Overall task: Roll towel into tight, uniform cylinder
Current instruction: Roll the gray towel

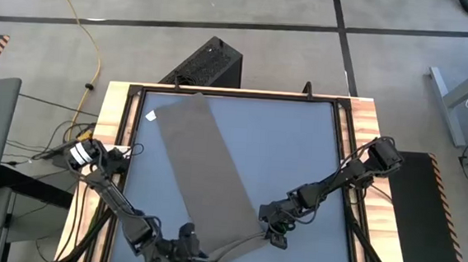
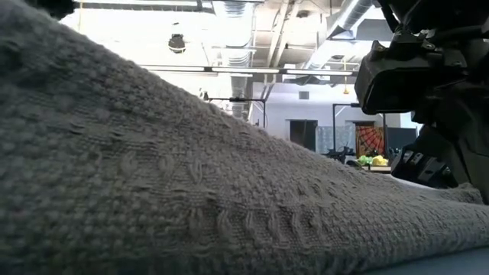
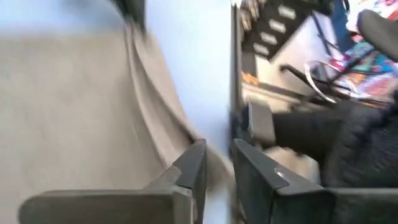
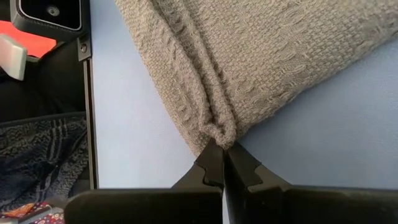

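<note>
Two grippers at six o'clock: right gripper (image 4: 222,163) pinches the soft, limp towel's (image 1: 203,158) corner; left gripper (image 3: 216,168) stands narrowly parted, empty.

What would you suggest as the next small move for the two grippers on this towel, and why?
Probably bring the left gripper back onto the near corner and close it. The towel lies as a long flat strip with no roll started. The right gripper pinches a bunched near corner, while the left gripper's fingers stand apart beside the towel's edge, gripping nothing.
</note>
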